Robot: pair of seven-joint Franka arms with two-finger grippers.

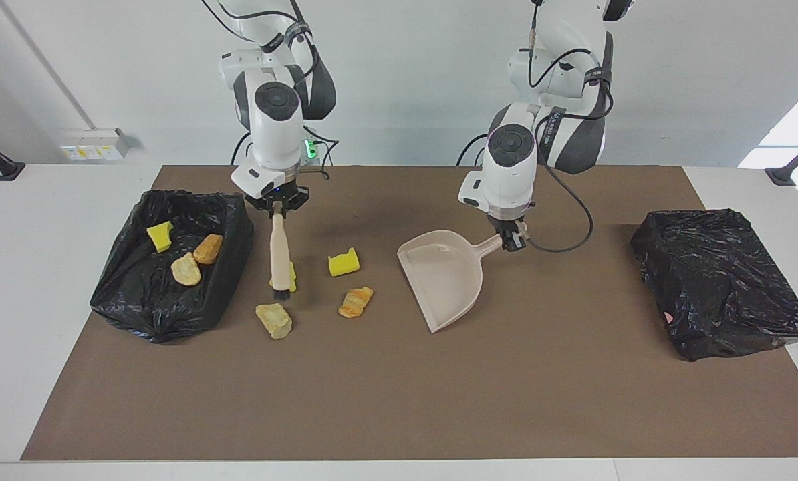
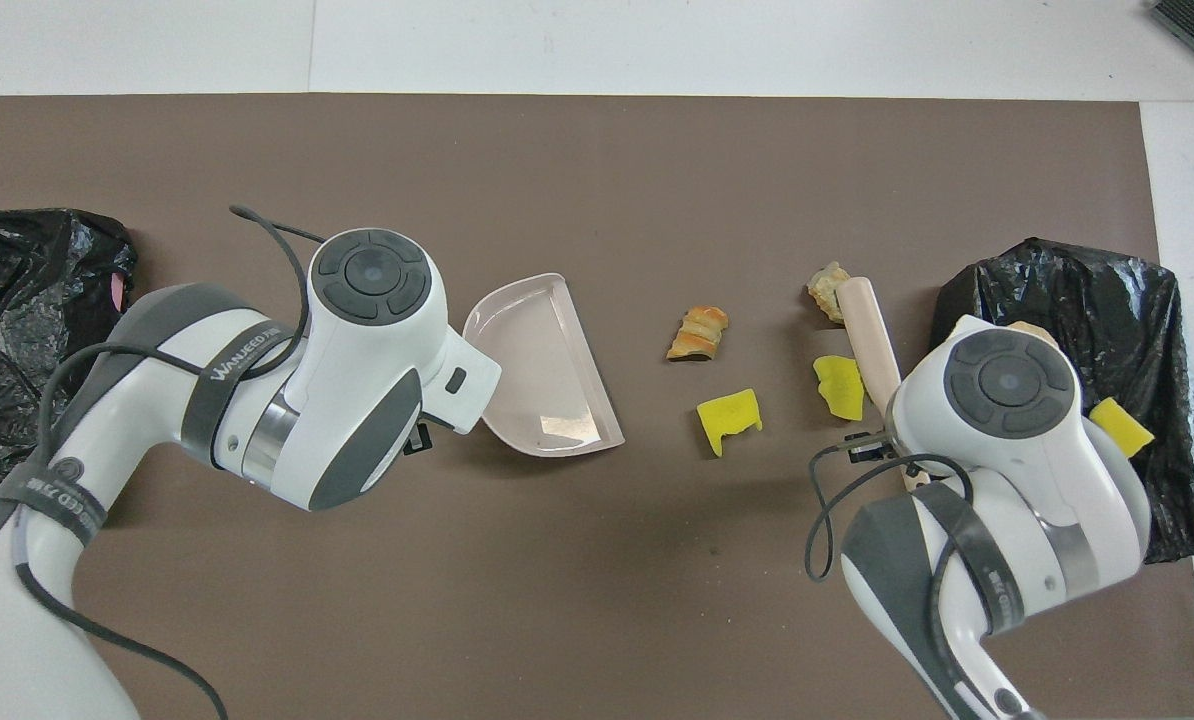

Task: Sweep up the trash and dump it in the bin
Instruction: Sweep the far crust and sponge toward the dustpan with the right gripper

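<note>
Trash: four chunks (image 1: 349, 262) lie on the counter (image 1: 573, 401) between bin (image 1: 138, 307) and dustpan (image 1: 447, 279); three more lie inside the bin. Right gripper (image 1: 278, 209) clamps the brush (image 1: 279, 257), bristles beside a yellow chunk. Left gripper (image 1: 511, 239) clamps the dustpan handle.

White worktop (image 1: 51, 334), brown mat (image 1: 399, 414) centre; black-bagged bins (image 1: 165, 267) (image 1: 720, 280) at frame edges; four trash chunks (image 1: 343, 263) mid-left.

Four chunks of trash (image 1: 349, 262) loose on the brown mat (image 1: 399, 401), yellow spongy and tan bready; three more inside the black-lined bin (image 1: 138, 307).
</note>
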